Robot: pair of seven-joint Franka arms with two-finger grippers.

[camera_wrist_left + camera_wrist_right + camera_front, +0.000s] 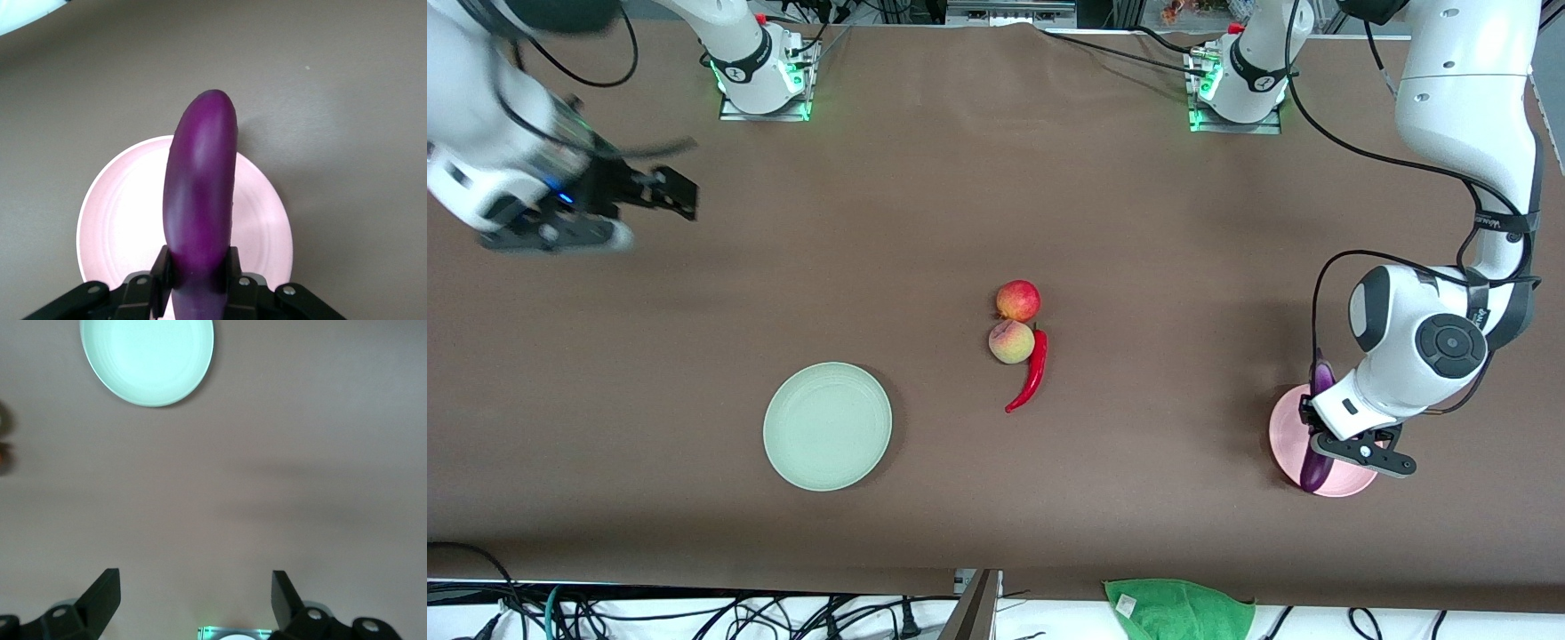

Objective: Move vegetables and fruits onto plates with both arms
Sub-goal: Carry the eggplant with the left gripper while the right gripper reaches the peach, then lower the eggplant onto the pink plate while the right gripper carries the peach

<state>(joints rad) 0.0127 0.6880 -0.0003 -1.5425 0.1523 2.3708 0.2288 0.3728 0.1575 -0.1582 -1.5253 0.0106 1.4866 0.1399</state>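
My left gripper (1319,433) is shut on the long purple eggplant (1320,378) and holds it just above the pale pink plate (1282,436) at the left arm's end of the table. In the left wrist view the fingers (160,273) clamp the eggplant (200,193) over the pink plate (120,213). My right gripper (680,173) is open and empty, up over bare table at the right arm's end; its wrist view shows it (193,587) wide open. The mint green plate (827,427) (147,357) is empty. The red-orange fruit (1018,300), the peach (1011,342) and the red chili pepper (1033,373) lie together mid-table.
A green cloth (1178,609) lies off the table's edge nearest the front camera, beside cables. The two arm bases (760,76) (1236,84) stand along the edge farthest from the front camera. Brown table surface lies between the plates and the fruit cluster.
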